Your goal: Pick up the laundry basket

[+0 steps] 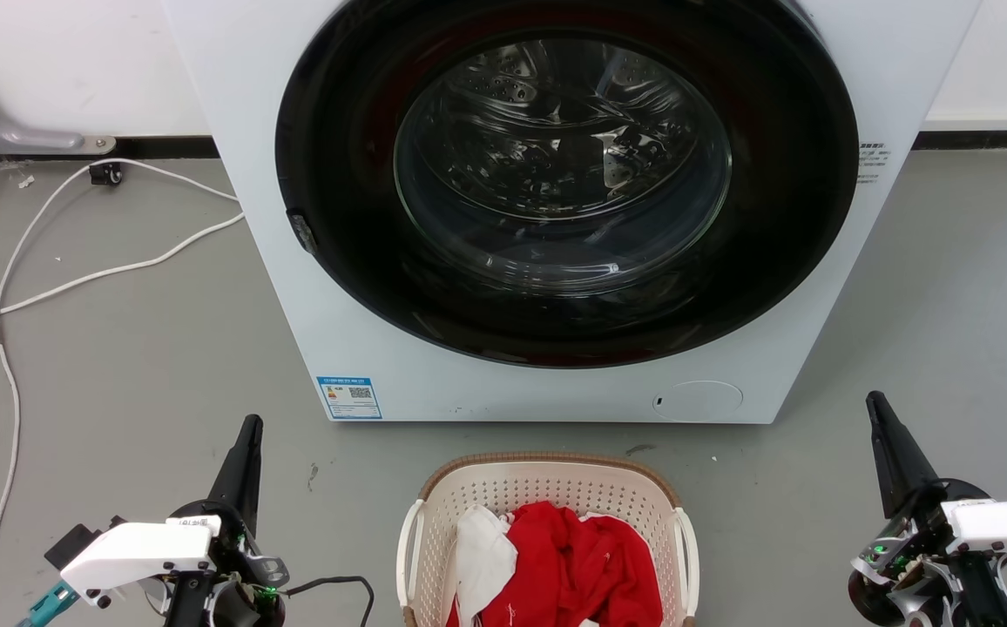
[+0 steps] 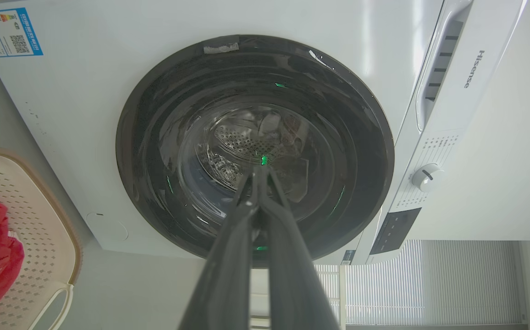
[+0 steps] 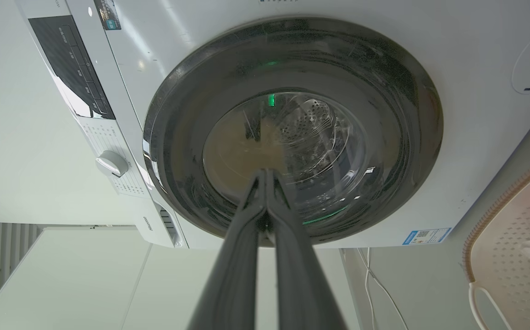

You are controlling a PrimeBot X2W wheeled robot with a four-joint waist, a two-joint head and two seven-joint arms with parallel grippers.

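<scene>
The laundry basket (image 1: pixel 547 488) stands on the floor at the bottom centre of the head view, cream and perforated with a brown rim, holding red and white clothes (image 1: pixel 556 566). White loop handles (image 1: pixel 408 549) hang on its two sides. My left gripper (image 1: pixel 249 428) is shut and empty, well to the basket's left. My right gripper (image 1: pixel 875 405) is shut and empty, well to its right. The left wrist view has the basket (image 2: pixel 40 256) at its lower left edge, with that gripper (image 2: pixel 258 170) pointing at the washer door. The right wrist view has the basket (image 3: pixel 508 256) at its lower right, beside its own gripper (image 3: pixel 267 173).
A white washing machine (image 1: pixel 381 366) with a closed dark round door (image 1: pixel 564 183) stands directly behind the basket. White cables (image 1: pixel 77 279) trail across the grey floor on the left. A grey pipe (image 1: pixel 24 131) runs along the back wall.
</scene>
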